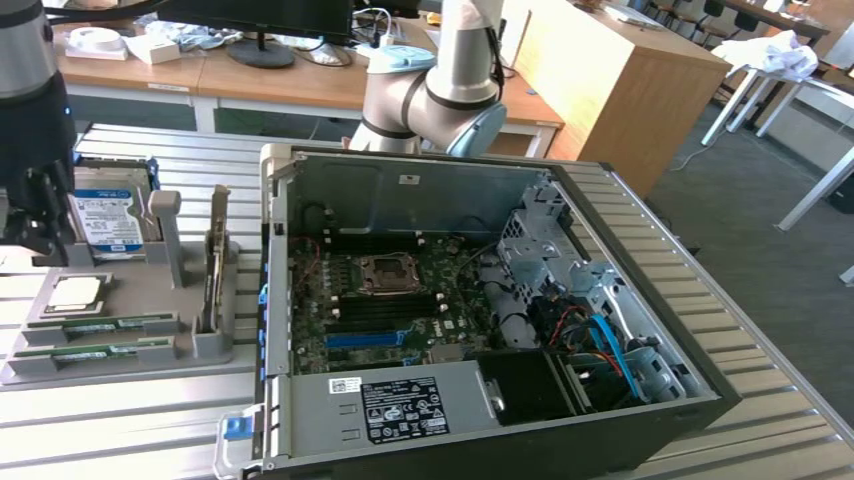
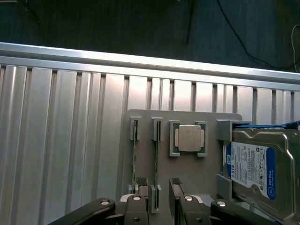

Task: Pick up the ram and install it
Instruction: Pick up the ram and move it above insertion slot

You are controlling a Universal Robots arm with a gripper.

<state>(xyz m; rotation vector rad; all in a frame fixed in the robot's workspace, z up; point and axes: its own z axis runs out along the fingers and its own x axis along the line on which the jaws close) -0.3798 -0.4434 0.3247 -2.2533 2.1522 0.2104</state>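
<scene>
Currently you are at the approach step: tool (image 2: 158, 183) hovers, fingers spread apart, over the ram (image 2: 156, 164), which stands on edge in its grey holder (image 2: 187, 176) near the bench (image 2: 70, 140) edge. Grasping calls for pads square to the thin board.

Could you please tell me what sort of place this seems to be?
Probably a robotics lab or workshop in an office-like room: a robot arm stands behind an open computer case on a ribbed aluminium table, with wooden desks and a monitor in the background.
</scene>
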